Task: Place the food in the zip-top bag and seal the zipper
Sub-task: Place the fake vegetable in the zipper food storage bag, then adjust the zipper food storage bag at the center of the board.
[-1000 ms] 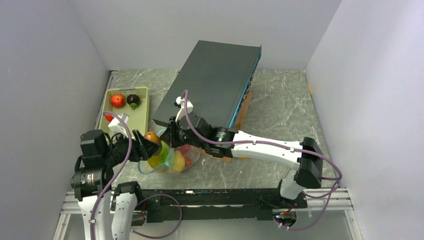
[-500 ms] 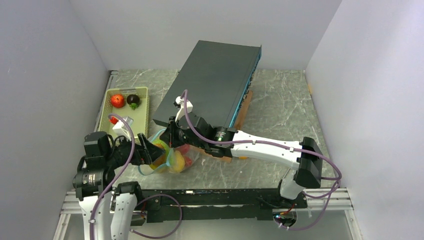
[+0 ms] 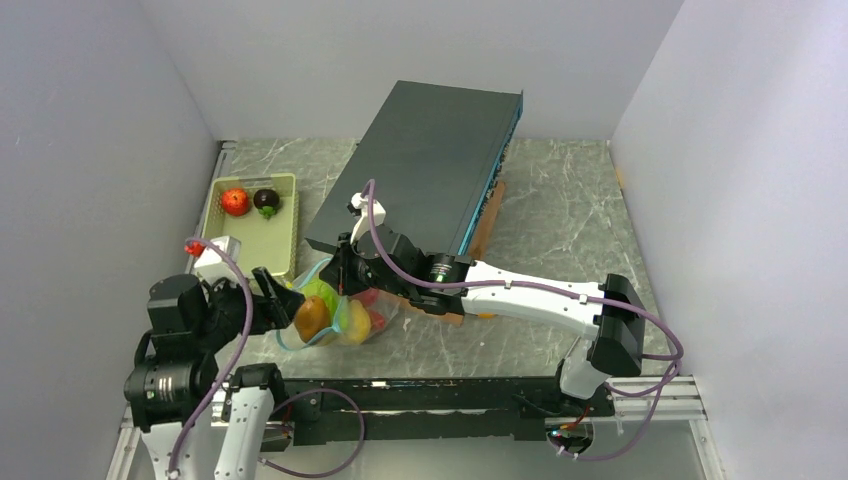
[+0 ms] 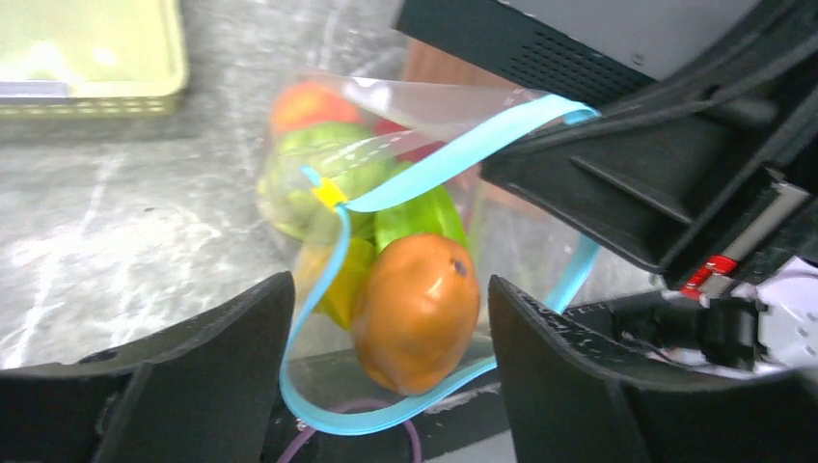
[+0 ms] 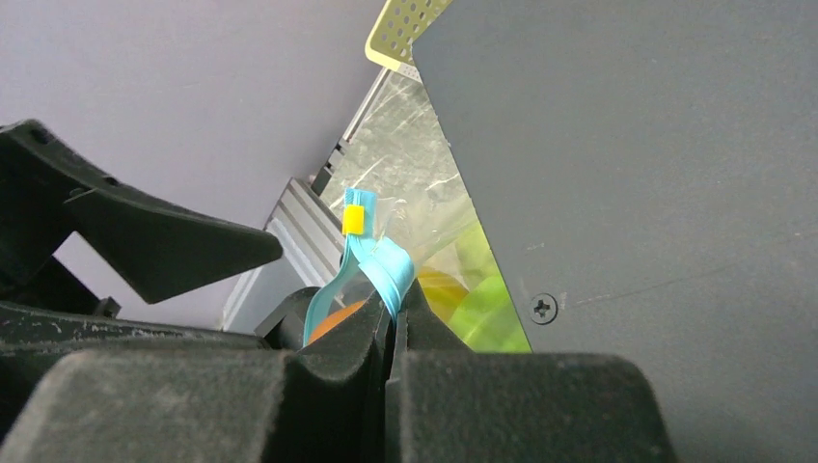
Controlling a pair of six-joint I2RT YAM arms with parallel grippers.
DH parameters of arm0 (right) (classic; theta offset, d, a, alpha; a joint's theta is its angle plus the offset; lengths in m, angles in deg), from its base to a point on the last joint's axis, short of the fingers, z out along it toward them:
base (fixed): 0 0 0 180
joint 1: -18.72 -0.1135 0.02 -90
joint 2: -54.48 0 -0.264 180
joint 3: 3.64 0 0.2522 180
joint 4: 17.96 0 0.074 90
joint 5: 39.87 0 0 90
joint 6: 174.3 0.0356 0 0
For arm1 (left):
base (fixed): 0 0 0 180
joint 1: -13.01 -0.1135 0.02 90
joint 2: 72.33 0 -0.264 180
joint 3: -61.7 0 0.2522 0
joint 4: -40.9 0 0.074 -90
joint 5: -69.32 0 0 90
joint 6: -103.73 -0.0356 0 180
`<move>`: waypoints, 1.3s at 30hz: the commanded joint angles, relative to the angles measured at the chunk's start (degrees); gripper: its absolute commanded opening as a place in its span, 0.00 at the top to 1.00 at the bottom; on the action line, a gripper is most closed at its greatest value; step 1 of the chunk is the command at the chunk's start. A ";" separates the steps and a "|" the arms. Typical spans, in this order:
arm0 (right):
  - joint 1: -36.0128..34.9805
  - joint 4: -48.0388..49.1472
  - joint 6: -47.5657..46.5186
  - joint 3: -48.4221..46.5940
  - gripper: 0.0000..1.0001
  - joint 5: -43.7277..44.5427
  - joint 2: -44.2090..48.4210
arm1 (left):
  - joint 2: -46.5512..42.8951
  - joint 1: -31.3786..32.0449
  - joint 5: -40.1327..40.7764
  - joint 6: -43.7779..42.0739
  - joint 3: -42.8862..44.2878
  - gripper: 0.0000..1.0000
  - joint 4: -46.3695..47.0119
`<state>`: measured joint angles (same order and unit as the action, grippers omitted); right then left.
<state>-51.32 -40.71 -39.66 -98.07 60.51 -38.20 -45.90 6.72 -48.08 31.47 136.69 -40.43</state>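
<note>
Left gripper (image 4: 388,289): jaws spread wide, nothing clamped. An orange-brown fruit (image 4: 415,311) lies between the fingers, touching neither, in the mouth of the zip-top bag (image 3: 360,320). Right gripper (image 5: 391,323): jaws pressed together on the teal zipper (image 5: 374,258), with the yellow slider (image 5: 354,220) away from the pinch. The bag lies near the near edge of the desk (image 3: 560,200), left of centre, with green, yellow and red pieces inside. The basket (image 3: 287,215) at the far-left corner holds a red apple (image 3: 235,201) and a dark purple piece (image 3: 266,201).

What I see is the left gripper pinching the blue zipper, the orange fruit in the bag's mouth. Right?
No: the right gripper pinches the blue zipper, as the right wrist view shows. The orange fruit is in the bag's mouth.
</note>
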 commanded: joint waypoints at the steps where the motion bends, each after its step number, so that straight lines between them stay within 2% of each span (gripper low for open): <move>1: 3.86 -2.39 1.11 0.24 1.00 4.48 -2.14 | -2.83 0.13 12.57 2.33 2.11 0.28 -4.92; 7: 3.82 -2.77 1.07 0.09 1.00 4.61 -2.22 | -7.98 0.13 14.92 7.31 -4.02 0.49 -7.19; 10: 3.84 -3.02 1.10 -0.09 1.00 4.63 -2.30 | -10.46 0.13 15.62 9.54 -7.09 0.54 -8.12; 13: 3.84 -3.24 1.09 -0.19 1.00 4.57 -2.41 | -12.69 0.13 15.38 10.65 -9.36 0.51 -8.56; 17: 3.62 -3.64 1.09 -0.28 1.00 4.87 -2.13 | -14.10 0.11 10.70 11.03 -12.20 0.46 -7.84; 21: 3.11 -3.91 1.08 -0.54 1.00 5.13 -2.06 | -15.23 0.13 8.08 11.22 -15.85 0.49 -5.56; 23: 2.63 -4.11 0.92 -0.74 1.00 5.46 -2.06 | -15.00 0.13 6.22 10.91 -17.45 0.61 -4.26; 27: 0.57 -4.74 -2.96 -1.06 1.00 7.98 -1.60 | -14.63 0.13 3.73 10.12 -14.47 0.97 -2.97; 28: 0.00 -4.83 -4.67 -1.12 1.00 8.74 -1.50 | -14.59 0.13 2.82 10.48 -12.87 1.00 -2.14; 32: -3.62 -4.69 -17.63 -1.60 1.00 10.10 -0.49 | -14.29 0.13 -1.60 15.30 -7.90 1.00 1.37; 36: -6.78 -5.19 -28.42 -0.04 1.00 13.02 1.61 | -15.97 0.15 -8.31 23.47 -9.86 1.00 6.64; 39: -7.22 -3.43 -30.92 3.66 1.00 15.00 2.58 | -18.56 0.13 -1.78 24.76 -13.08 1.00 3.54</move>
<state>-57.46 -46.16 -61.34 -97.37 70.58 -38.49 -61.46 6.74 -50.74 50.09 126.46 -39.30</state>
